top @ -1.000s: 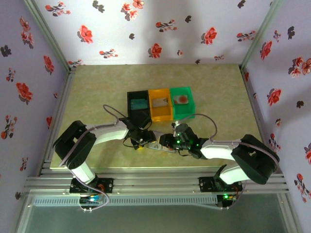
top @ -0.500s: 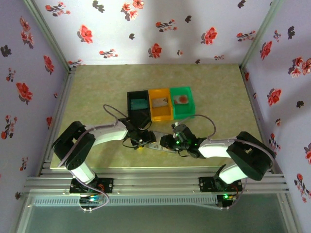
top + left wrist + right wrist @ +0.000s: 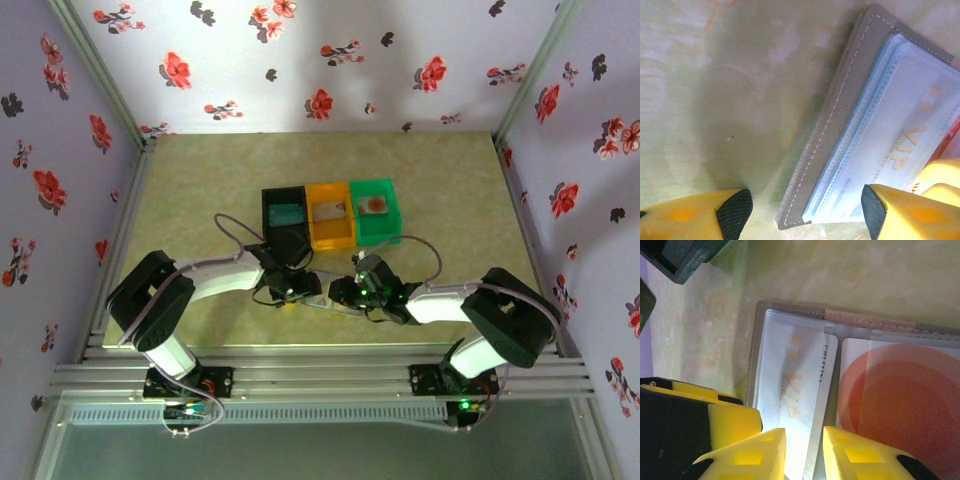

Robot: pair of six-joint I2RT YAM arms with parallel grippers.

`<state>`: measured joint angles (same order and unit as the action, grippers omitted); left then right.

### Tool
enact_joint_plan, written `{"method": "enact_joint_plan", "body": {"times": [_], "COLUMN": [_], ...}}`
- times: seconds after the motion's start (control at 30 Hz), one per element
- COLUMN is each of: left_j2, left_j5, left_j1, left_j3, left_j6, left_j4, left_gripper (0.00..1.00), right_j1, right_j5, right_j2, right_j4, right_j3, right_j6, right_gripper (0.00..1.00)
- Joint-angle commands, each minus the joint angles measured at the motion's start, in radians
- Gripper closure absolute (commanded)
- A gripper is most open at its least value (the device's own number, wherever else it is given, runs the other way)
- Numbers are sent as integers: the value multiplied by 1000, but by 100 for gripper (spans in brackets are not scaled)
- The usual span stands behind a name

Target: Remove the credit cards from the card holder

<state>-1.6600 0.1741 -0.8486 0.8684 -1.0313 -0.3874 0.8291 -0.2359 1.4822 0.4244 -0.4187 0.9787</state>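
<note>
Left gripper (image 3: 805, 212): jaws wide apart. Its yellow fingers with black pads (image 3: 735, 212) straddle a corner of the flat grey stitched two-panel card holder (image 3: 840, 100). In its wrist view one pad sits over bare table at 7 o'clock and the other over the clear sleeve at 5 o'clock. This looks like a brace to stop the holder sliding, not a grasp.
Right gripper (image 3: 804, 452): fingers drawn close with a slim gap between them, at 6 o'clock in its wrist view, over the lower end of the pale silver card lettered VIP (image 3: 790, 390). I cannot tell whether they pinch it.
Card holder, place: it lies open and flat on the mottled green-yellow tabletop (image 3: 200, 190). The left gripper is at its 9 o'clock and the right gripper at its 3 o'clock in the top view.
Cards inside: the VIP card sits in one sleeve. The pale card with a red-orange round blot (image 3: 900, 405) is at its 3 o'clock, in the other panel.
Bins: black plastic bin (image 3: 285, 235), orange plastic bin (image 3: 331, 232) and green plastic bin (image 3: 378, 228) stand in a touching row at 12 o'clock of the holder. Each holds something small and flat, so they are probably drop spots.
Step in hand: seemingly drawing out the VIP card while the holder is pinned.
Risk: the thin card may slip, or the sleeve may lift with it.
</note>
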Motion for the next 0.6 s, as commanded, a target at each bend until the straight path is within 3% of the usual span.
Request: {"method": "enact_joint_plan", "body": {"times": [0.0,0.57], "left_j2": [-85,3], "left_j5": [-190,-359], "left_j1": [9,45], "left_j3": [-87,-6], "left_j6": [49,99], "left_j4": [-278,-472], "left_gripper": [32,34], "right_j1": [3,3], "right_j5": [34,34], "right_j2": [32,36], "right_j4": [-34,-20], "right_j3": [-6,1], "right_j6": [0,0], "right_gripper": [73,77]}}
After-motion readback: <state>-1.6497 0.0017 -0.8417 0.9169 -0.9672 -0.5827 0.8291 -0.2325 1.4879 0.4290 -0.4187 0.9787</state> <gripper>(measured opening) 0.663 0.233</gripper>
